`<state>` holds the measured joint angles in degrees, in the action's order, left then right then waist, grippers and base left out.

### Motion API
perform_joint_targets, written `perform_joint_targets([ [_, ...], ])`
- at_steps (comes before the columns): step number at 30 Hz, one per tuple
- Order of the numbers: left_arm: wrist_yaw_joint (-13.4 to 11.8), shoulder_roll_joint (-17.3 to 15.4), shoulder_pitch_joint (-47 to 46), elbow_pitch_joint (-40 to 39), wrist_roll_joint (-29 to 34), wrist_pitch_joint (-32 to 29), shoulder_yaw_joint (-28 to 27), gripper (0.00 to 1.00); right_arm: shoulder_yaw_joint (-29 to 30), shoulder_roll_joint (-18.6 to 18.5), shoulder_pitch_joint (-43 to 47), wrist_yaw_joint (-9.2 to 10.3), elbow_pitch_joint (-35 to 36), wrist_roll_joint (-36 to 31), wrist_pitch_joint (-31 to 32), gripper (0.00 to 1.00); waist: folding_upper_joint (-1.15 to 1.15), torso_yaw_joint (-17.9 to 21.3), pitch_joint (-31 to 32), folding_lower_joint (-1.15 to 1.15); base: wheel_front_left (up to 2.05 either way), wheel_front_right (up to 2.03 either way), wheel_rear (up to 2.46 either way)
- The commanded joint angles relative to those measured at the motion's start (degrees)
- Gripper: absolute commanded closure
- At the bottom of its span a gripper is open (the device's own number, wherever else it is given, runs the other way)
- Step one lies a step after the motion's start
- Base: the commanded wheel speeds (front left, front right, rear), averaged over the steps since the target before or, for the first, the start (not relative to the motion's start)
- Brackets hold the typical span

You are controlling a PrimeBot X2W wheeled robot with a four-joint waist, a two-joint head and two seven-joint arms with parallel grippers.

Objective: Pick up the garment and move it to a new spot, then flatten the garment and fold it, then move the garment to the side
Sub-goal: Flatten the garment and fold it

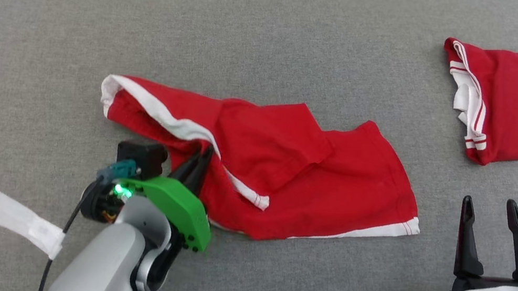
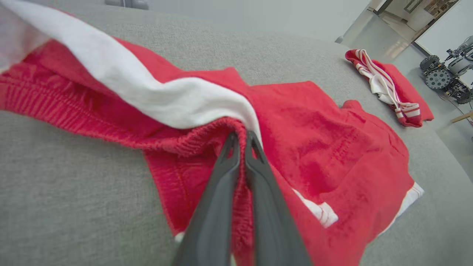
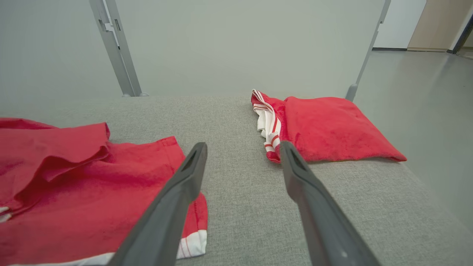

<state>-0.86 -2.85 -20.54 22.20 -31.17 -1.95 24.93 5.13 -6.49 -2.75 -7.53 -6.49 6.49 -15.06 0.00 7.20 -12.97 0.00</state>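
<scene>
I'm clamping my left gripper [image 1: 201, 156] shut on the ribbed waistband [image 2: 111, 125] of the red shorts [image 1: 317, 177]. They're lying across the grey padded surface [image 1: 41, 48], long axis running rightward toward my right gripper [image 1: 489, 203], which is hovering open-fingered nearby.

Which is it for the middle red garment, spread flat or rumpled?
Rumpled. The middle red garment has a flap doubled over its centre, and the left end effector is shut on its bunched edge.
</scene>
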Motion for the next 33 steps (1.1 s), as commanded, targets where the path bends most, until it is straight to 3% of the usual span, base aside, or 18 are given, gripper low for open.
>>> perform_joint_targets([
  [1,-0.57,-0.31,-2.28,0.13,0.20,-0.25,-0.54,1.00,-0.34,0.06,-1.20,0.07,0.18,0.40,-0.15,0.00,0.00,0.55,-1.62,0.00,0.00,0.00,0.00],
  [7,-3.74,-2.11,-9.86,5.90,3.11,-1.71,-1.08,1.00,-0.82,0.37,-3.10,0.08,-0.32,1.17,-0.15,0.00,0.00,2.78,-4.41,0.00,0.00,0.00,0.00],
  [11,-2.82,-3.33,-11.72,11.30,4.54,-2.80,0.18,1.00,-0.31,0.80,-3.04,0.07,-0.99,1.54,-0.15,0.00,0.00,3.98,-5.26,0.00,0.00,0.00,0.00],
  [12,-2.53,-3.60,-11.68,12.25,4.78,-2.60,0.44,0.82,-0.26,0.91,-2.76,0.07,-1.09,1.54,-0.15,0.00,0.00,4.09,-5.27,0.00,0.00,0.00,0.00],
  [13,-2.64,-4.11,-11.54,13.14,5.20,-2.01,0.47,0.52,-0.21,1.01,-2.43,0.08,-1.27,1.52,-0.15,0.00,0.00,4.20,-5.26,0.00,0.00,0.00,0.00],
  [14,-2.64,-4.45,-11.25,13.70,5.18,-1.46,0.44,0.15,-0.21,1.08,-2.26,0.07,-1.36,1.51,-0.15,0.00,0.00,4.27,-5.17,0.00,0.00,0.00,0.00],
  [15,-2.45,-4.56,-10.51,14.33,4.63,-1.00,0.22,0.00,-0.14,1.15,-2.10,0.08,-1.48,1.46,-0.15,0.00,0.00,4.30,-4.93,0.00,0.00,0.00,0.00],
  [23,-2.26,-6.41,-3.40,7.91,3.81,7.91,-1.27,0.00,1.76,0.05,0.85,0.08,-0.96,-0.18,-0.15,0.00,0.00,1.84,0.72,0.00,0.00,0.00,0.00],
  [33,-7.67,-10.53,17.67,-9.16,5.59,16.51,-4.62,0.00,6.17,-2.09,5.43,0.07,3.61,-1.61,-0.15,0.00,0.00,-3.17,9.93,0.00,0.00,0.00,0.00],
])
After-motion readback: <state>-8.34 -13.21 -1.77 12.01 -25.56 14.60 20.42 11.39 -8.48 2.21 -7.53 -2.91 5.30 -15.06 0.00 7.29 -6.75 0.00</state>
